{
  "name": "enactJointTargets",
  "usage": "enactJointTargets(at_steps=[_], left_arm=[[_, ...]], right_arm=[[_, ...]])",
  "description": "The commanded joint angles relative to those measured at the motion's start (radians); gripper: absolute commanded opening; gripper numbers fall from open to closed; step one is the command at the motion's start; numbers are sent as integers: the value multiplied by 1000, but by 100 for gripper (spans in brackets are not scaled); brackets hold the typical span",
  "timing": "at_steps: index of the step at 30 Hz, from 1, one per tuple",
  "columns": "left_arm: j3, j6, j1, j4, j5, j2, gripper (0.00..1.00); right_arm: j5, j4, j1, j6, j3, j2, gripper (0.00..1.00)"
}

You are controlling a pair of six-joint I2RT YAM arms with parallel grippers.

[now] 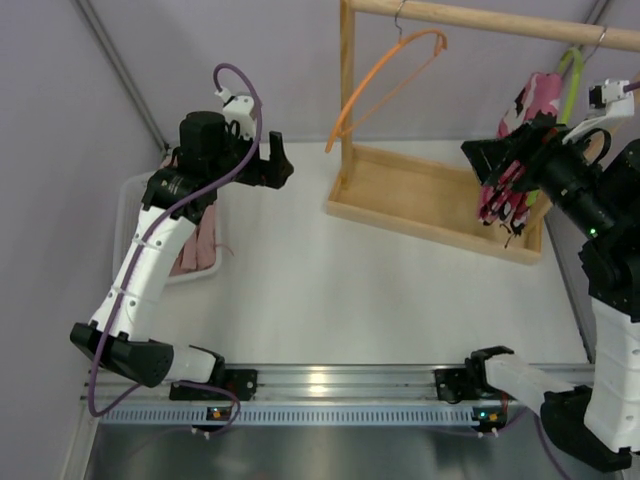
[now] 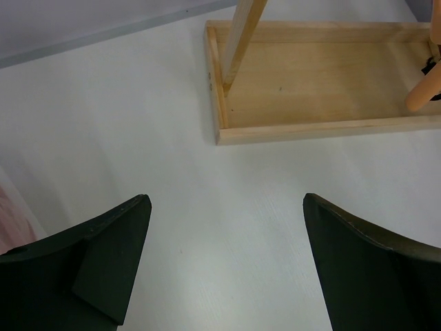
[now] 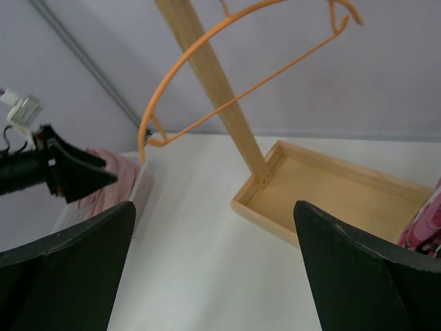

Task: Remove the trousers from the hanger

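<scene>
Left arm (image 1: 148,250) rises from its base and folds forward at the elbow, left gripper (image 1: 277,162) pointing away from the base, fingers (image 2: 103,255) spread wide; right arm (image 1: 615,340) stands upright, right gripper (image 1: 495,157) turned toward its partner, its fingers (image 3: 358,269) likewise parted.

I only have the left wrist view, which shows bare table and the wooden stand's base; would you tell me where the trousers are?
Observer: The trousers hang from the green hanger on the rail, toward its right end.
Operator: Is the right pincer holding them?
Observer: No, the right pincer is open; the fabric shows only at the right edge of its camera view.
Operator: Is anything else on the rail?
Observer: An empty orange hanger, nearer the left end.
</scene>
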Motion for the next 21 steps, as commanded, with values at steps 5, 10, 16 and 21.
enactJointTargets(at_steps=[5, 10, 16, 21], left_arm=[[39, -14, 3, 72, 36, -18, 98], [29, -3, 5, 89, 35, -37, 98], [-20, 1, 3, 124, 18, -69, 98], [-54, -3, 5, 152, 10, -78, 98]], right_arm=[[-309, -49, -395, 200, 164, 103, 99], [-684, -66, -721, 329, 197, 171, 99], [-959, 99, -1127, 458, 97, 192, 92], [-975, 94, -1198, 399, 1, 202, 88]])
